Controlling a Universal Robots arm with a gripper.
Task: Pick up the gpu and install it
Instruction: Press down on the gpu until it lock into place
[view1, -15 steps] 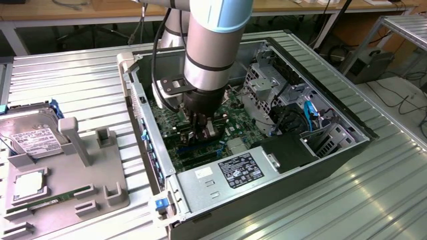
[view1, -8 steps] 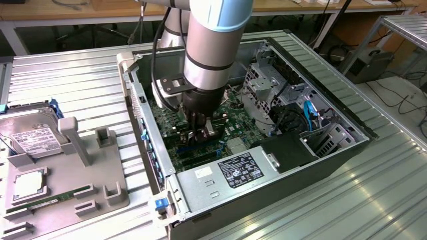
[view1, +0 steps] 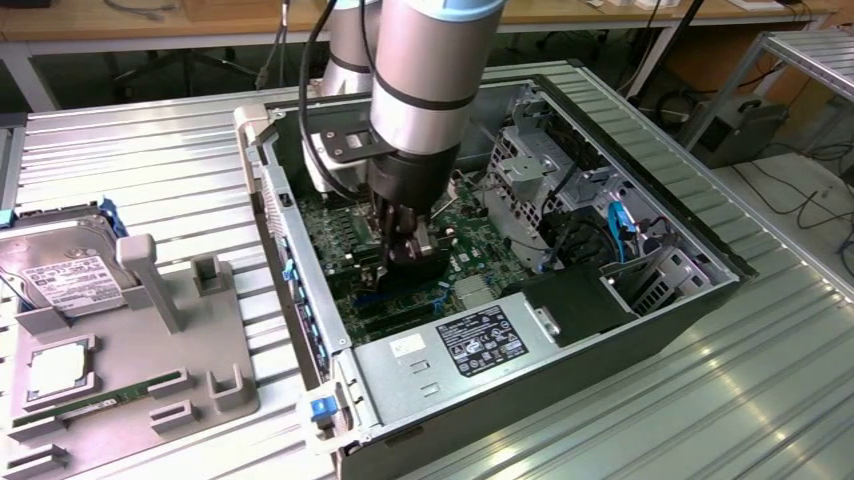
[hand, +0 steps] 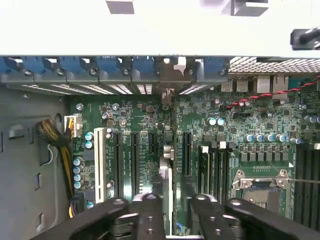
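Reaching down into the open case (view1: 627, 335), which lies on its side so the board (hand: 240, 115) faces up at me, I hang my gripper (hand: 172, 202) straight above the row of long expansion slots. The gpu (hand: 169, 170) stands on edge between my jaws, so thin from the wrist view that it reads as one pale line running toward the rear wall. Its metal bracket end meets the row of blue latches (hand: 100, 65) there. It is kept upright like this because the card can only enter a slot edge first, with the bracket lined up against the rear opening. In the exterior view the gpu (view1: 416, 268) shows as a dark block under my gripper (view1: 411, 250), low over the middle of the board, between the rear wall and the drive cage (view1: 534, 165), and just short of the power supply (view1: 461, 350). Whether I am clamped on the card or merely straddling it I cannot tell; it sits too close to my jaws to judge. I judge it at or in its slot, though how deep it is seated is hidden. On the exterior view's left, well apart from the case, the grey tray (view1: 200, 350) keeps the hard drive (view1: 67, 275) and memory stick (view1: 100, 397) in their own moulded places.
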